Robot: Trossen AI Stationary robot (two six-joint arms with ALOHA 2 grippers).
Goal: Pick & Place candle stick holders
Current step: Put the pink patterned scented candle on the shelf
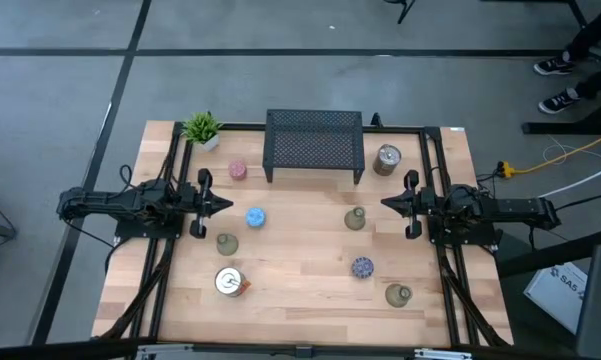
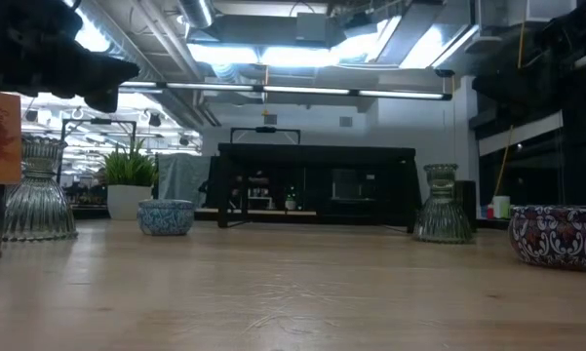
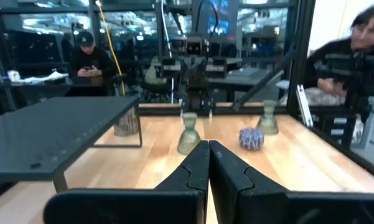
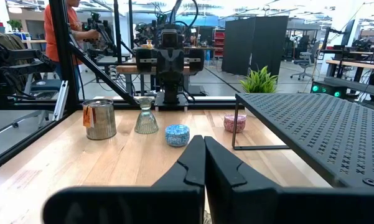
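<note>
1. Pale wooden worktop (image 1: 300, 280) fills the overhead view, framed by black rails, and carries everything described here.
2. My left gripper (image 1: 227, 206) sits at the left edge of the worktop, pointing inward, with its two dark fingers (image 3: 196, 168) pressed together and holding nothing.
3. My right gripper (image 1: 385, 203) mirrors it at the right edge, pointing inward, with its fingers (image 4: 196, 163) also closed together on nothing.
4. A black wire-mesh rack (image 1: 315, 143) stands at the far middle of the worktop, between the two arms.
5. A small green potted plant (image 1: 203, 128) stands at the far left corner, to the left of the rack.
6. A pink candle holder (image 1: 238, 170) sits just beside the rack's left legs.
7. A light blue candle holder (image 1: 256, 217) sits near my left gripper, just in front of its tips.
8. An olive-grey glass holder (image 1: 227, 243) stands nearer the front than the light blue one, close to it.
9. A shiny silver holder (image 1: 230, 283) with an orange label stands at the front left.
10. Another shiny silver holder (image 1: 387, 159) stands to the right of the rack, at the far right.
11. An olive-grey glass holder (image 1: 355, 219) stands near my right gripper, just in front of its tips.
12. A speckled dark blue holder (image 1: 363, 267) sits at the front right of centre.
13. A third olive-grey glass holder (image 1: 398, 294) stands near the front right corner.
14. None of the holders is touching another, and neither gripper touches any of them.
</note>
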